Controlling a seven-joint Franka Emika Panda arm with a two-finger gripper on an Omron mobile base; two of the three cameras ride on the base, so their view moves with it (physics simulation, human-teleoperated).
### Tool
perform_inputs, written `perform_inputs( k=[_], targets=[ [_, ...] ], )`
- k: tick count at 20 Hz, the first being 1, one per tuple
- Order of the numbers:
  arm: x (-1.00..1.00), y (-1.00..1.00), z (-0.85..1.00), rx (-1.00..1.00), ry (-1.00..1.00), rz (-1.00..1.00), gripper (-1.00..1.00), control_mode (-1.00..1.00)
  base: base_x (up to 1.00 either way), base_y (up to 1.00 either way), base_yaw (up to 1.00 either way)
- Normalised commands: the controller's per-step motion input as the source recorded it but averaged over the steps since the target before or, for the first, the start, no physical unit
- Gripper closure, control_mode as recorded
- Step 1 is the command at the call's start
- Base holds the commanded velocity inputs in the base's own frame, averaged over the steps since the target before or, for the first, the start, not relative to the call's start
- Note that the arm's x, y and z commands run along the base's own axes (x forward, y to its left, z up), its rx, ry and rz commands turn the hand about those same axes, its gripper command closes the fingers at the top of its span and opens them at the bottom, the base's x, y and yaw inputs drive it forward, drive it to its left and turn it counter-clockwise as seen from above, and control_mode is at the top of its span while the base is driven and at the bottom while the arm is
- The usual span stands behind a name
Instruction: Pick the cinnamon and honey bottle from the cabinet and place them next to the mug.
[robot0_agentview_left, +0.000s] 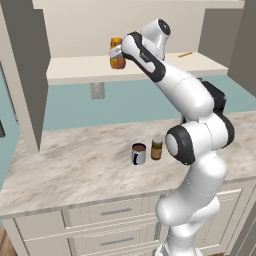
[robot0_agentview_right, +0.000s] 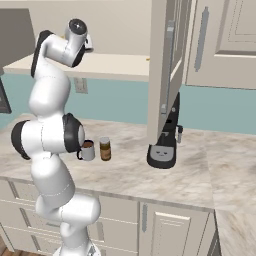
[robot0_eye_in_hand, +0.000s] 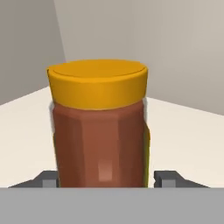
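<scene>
The honey bottle (robot0_agentview_left: 117, 56), amber with a yellow cap, stands on the pale shelf of the open cabinet (robot0_agentview_left: 75, 69). My gripper (robot0_agentview_left: 115, 52) reaches in to it at shelf height. In the hand view the honey bottle (robot0_eye_in_hand: 100, 127) stands between the fingertips (robot0_eye_in_hand: 49, 179), which are open around it; my gripper (robot0_eye_in_hand: 107, 180) is not yet shut on it. Down on the counter the cinnamon (robot0_agentview_left: 157, 148) stands upright just right of the mug (robot0_agentview_left: 139, 154), almost touching it. From the right side the cinnamon (robot0_agentview_right: 105, 148) and the mug (robot0_agentview_right: 87, 150) show beside my arm.
A dark coffee machine (robot0_agentview_right: 162, 146) stands on the marble counter (robot0_agentview_left: 75, 165) under an open cabinet door (robot0_agentview_right: 167, 65). A small yellow item (robot0_agentview_left: 185, 54) lies at the shelf's right end. Grey-brown side panels (robot0_agentview_left: 25, 65) flank the shelf. Drawers (robot0_agentview_left: 115, 212) sit below.
</scene>
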Motion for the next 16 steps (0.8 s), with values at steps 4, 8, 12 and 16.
perform_inputs(
  k=[4,8,12,16],
  targets=[
    [0.00,0.00,0.00,0.00,0.00,0.00,1.00,-1.00,0.00,0.00,0.00],
    [0.00,0.00,0.00,0.00,0.00,0.00,1.00,-1.00,0.00,0.00,0.00],
    [-0.03,0.00,0.00,0.00,0.00,0.00,1.00,-1.00,0.00,0.00,0.00],
    [-0.43,0.00,0.00,0.00,0.00,-0.01,1.00,-1.00,0.00,0.00,0.00]
  ],
)
